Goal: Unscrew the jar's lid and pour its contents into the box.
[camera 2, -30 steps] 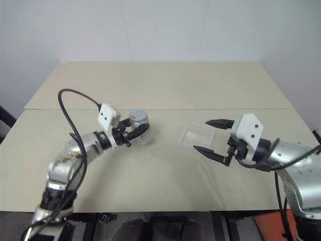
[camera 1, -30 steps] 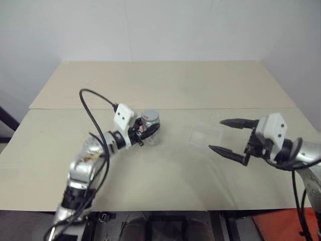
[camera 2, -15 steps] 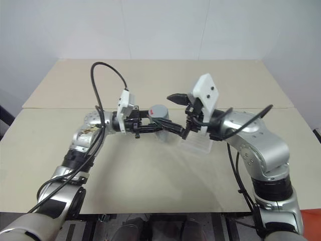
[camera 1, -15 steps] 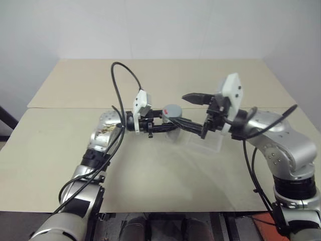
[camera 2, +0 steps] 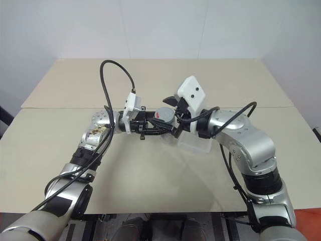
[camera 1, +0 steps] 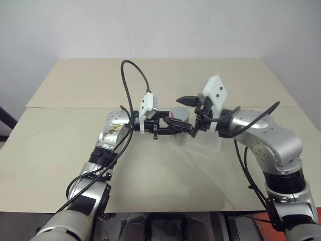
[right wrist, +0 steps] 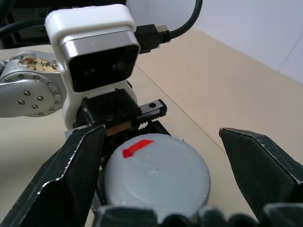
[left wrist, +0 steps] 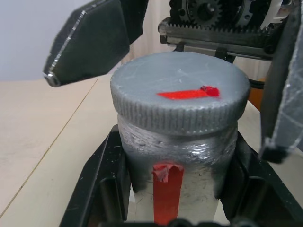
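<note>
My left gripper is shut on the jar, a small clear cylinder with a vertical red stripe, and holds it upright above the middle of the table. The grey lid with its red mark sits on the jar. My right gripper is open, reaching in from the right. One of its fingers stands on each side of the lid, not touching it. The box, a shallow clear tray, lies on the table just right of and below the jar. I cannot make out the contents inside the jar.
The tan table is made of two tops with a seam running across behind the arms. A black cable loops up from my left wrist. A white wall stands behind the table.
The left gripper raised the jar a little higher and swung it right to the middle. The open right gripper swung left and up to straddle the lid. Little moved in the last half second.
</note>
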Robot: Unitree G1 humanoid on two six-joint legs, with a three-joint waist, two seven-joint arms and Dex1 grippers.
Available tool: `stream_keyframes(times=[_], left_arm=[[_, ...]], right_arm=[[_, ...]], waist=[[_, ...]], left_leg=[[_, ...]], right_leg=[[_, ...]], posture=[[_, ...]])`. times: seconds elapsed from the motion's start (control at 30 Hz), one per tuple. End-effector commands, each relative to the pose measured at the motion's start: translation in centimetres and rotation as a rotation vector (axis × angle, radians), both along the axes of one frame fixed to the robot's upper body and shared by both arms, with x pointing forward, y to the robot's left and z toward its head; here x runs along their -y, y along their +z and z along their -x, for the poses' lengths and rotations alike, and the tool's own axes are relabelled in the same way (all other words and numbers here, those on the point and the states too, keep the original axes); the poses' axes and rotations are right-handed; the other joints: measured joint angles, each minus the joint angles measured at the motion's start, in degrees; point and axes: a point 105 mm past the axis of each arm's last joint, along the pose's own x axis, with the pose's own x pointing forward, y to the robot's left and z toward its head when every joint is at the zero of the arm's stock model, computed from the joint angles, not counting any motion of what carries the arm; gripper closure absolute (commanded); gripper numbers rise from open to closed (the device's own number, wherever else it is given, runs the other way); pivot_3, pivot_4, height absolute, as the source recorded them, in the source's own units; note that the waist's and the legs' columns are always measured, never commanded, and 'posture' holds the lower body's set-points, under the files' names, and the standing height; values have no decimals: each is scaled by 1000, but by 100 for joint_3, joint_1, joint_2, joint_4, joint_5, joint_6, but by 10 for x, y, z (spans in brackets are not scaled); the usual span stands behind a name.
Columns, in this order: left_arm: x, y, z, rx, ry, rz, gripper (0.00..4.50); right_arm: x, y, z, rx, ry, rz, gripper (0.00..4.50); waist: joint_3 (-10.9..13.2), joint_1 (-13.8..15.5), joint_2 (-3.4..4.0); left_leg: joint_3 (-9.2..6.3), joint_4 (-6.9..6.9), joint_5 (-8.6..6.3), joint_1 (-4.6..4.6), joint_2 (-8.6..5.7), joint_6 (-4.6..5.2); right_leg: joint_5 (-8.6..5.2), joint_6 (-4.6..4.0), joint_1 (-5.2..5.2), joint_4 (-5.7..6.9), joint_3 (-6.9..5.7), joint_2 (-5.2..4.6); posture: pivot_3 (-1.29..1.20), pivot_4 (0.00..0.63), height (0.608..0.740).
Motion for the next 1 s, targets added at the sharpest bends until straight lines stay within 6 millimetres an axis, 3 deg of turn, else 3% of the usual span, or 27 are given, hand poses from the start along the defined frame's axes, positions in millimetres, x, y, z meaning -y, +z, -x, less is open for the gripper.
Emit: stream_keyframes(times=[0.03,0.07,0.27,0.5,0.57,0.73,0.83,1.0], left_arm=[[-1,12,1,59,-4,9,2457],[-1,12,1,60,-5,8,2457],[-1,14,1,70,-9,4,2457],[-2,20,5,91,-52,-6,2457],[-4,22,11,83,-105,-24,2457],[-10,23,31,108,-277,-100,2457],[-7,27,41,124,-341,-118,2457],[-5,29,49,154,-387,-134,2457]], right_arm=[[1,10,1,50,-9,-3,0],[1,10,1,48,-8,-5,0],[1,6,1,27,2,0,1759],[1,3,1,25,58,-6,1757],[3,3,4,31,156,-14,1757],[15,4,24,46,590,4,1757],[14,9,25,42,817,32,1757],[1,11,8,31,886,55,1757]], waist=[[0,-2,0],[0,-2,0],[0,-8,0],[0,-14,0],[0,-21,0],[0,-24,0],[0,-88,1],[0,-187,2]], left_leg=[[0,0,0,0,0,0],[0,0,0,0,0,0],[0,0,0,0,0,0],[0,0,0,0,0,0],[1,0,0,0,0,0],[1,1,0,2,-2,0],[0,2,0,3,1,0],[1,3,1,12,7,-1]], right_leg=[[0,0,0,0,0,0],[0,0,0,0,0,0],[0,0,-1,2,0,0],[0,0,-1,2,0,0],[0,0,-1,1,0,1],[0,1,3,-4,0,2],[1,1,1,-1,3,3],[1,1,-2,14,11,6]], posture=[[0,150,740],[0,150,740],[0,150,740],[0,150,740],[0,150,740],[0,150,740],[0,150,740],[0,150,740]])
